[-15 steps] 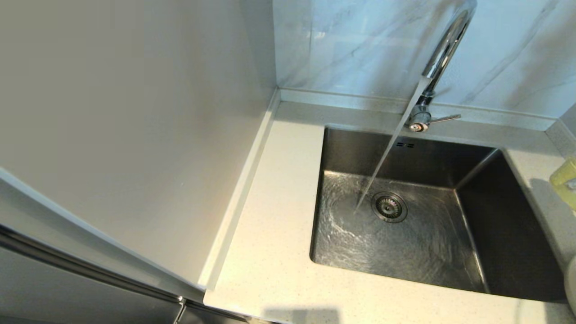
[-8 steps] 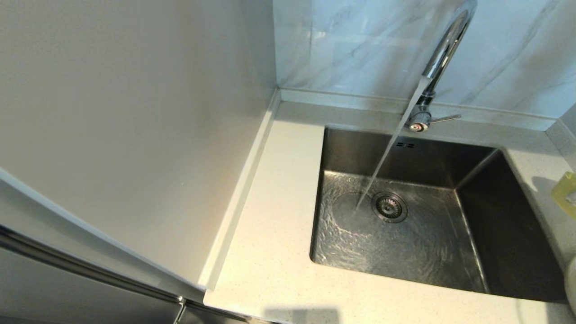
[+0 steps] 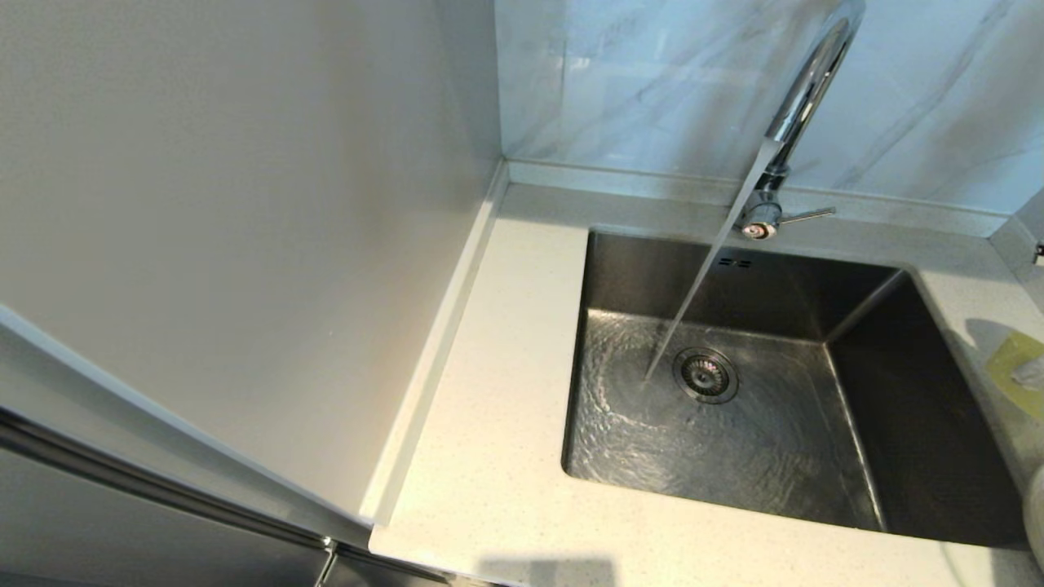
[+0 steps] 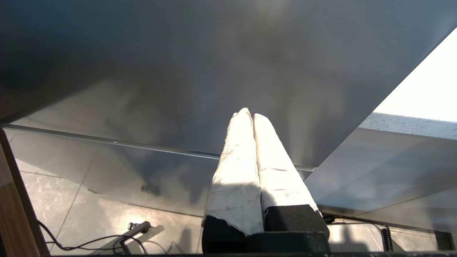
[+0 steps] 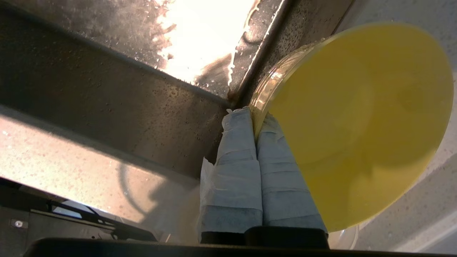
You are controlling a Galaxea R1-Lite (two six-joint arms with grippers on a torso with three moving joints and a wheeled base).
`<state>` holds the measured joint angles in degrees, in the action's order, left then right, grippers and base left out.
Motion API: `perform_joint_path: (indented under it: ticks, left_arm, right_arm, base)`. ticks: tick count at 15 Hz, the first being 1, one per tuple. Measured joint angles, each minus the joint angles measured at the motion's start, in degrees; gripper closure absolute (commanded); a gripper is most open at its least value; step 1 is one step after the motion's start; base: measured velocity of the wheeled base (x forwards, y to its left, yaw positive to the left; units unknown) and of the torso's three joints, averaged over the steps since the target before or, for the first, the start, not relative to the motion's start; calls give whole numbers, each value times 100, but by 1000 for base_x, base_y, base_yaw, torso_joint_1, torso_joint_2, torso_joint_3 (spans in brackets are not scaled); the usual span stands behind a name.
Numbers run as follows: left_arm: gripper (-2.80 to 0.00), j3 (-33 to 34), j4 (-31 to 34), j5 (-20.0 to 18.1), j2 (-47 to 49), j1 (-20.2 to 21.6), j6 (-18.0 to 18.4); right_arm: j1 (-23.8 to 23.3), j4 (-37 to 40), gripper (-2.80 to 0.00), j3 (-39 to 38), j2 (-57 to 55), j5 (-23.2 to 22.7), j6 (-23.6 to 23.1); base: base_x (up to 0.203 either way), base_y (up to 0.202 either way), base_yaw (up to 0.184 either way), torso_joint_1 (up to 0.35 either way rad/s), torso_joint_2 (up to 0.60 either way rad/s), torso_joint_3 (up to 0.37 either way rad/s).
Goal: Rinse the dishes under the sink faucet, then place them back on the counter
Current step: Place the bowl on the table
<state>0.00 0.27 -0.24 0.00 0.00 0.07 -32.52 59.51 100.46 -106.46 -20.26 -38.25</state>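
Note:
Water runs from the chrome faucet into the steel sink, landing beside the drain strainer. My right gripper is shut on the rim of the pale-yellow bowl, which is tilted over the counter beside the sink's corner. In the head view only a slice of the bowl shows at the right edge. A sliver of the cream-white plate shows at the lower right. The chopsticks are out of view. My left gripper is shut and empty, parked low in front of the cabinet.
The speckled counter runs left of the sink to a tall pale panel. The marble wall stands behind. The faucet's lever points right.
The yellow bowl has moved down and slightly further into the head view from the right edge, and now lies flatter over the counter. Water keeps running.

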Motion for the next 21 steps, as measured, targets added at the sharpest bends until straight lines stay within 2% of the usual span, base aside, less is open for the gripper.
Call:
perform_joint_path:
  ticks: [5, 10, 19, 21]
  left_arm:
    - [0, 0, 0, 0, 0, 0, 2]
    - [0, 0, 0, 2, 0, 0, 2]
    - [0, 0, -2, 2, 0, 0, 0]
    - [0, 0, -2, 3, 0, 0, 2]
  right_arm:
    - [9, -709, 0, 84, -327, 78, 32]
    - [-5, -1571, 0, 119, -541, 554, 45]
    - [-7, -1645, 0, 122, -661, 602, 32]
    - [-9, -1645, 0, 157, -716, 750, 41]
  base:
    - [0, 0, 0, 0, 0, 0]
    - [0, 0, 0, 0, 0, 0]
    - [0, 0, 0, 0, 0, 0]
    - [0, 0, 0, 0, 0, 0]
